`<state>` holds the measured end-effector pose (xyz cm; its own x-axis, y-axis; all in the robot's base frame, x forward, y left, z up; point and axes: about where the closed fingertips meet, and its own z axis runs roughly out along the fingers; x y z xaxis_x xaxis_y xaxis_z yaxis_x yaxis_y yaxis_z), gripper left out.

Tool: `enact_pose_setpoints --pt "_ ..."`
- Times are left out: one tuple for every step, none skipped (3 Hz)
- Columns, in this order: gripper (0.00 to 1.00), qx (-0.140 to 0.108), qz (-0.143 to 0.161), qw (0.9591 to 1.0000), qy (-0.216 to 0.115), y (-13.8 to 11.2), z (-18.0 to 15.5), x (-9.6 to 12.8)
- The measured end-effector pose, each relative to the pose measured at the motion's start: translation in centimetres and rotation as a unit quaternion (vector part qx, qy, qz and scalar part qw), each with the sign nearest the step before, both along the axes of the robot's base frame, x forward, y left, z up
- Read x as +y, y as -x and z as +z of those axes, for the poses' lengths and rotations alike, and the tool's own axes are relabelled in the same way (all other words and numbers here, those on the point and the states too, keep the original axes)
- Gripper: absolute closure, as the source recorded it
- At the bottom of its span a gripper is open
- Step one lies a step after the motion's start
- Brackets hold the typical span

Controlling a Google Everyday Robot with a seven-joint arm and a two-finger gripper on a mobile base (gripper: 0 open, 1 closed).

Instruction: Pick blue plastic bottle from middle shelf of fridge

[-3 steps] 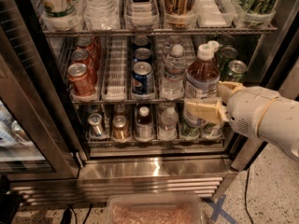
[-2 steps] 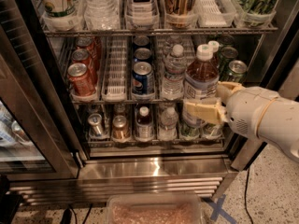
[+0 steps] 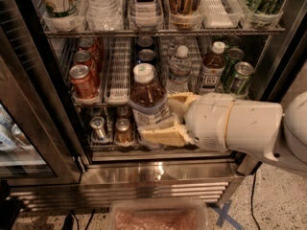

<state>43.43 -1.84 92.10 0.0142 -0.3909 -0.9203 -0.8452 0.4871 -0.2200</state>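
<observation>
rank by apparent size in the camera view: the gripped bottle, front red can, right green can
Largest: blue plastic bottle, clamped in the tool in front of the middle shelf, though it sits nearest the camera.
Then red can and green can: alike, not ranked.

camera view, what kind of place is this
Likely a shop or office pantry: a stainless-steel glass-door drinks cooler, its wire middle shelf lined with red soda cans, and speckled hard floor. The cream two-finger gripper before that shelf clasps a white-capped clear plastic bottle of amber drink.
</observation>
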Motion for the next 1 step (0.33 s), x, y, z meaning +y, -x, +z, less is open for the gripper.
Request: enact_pose_setpoints --pt "1.0 0.004 0.015 0.9999 0.002 0.68 -0.08 0.59"
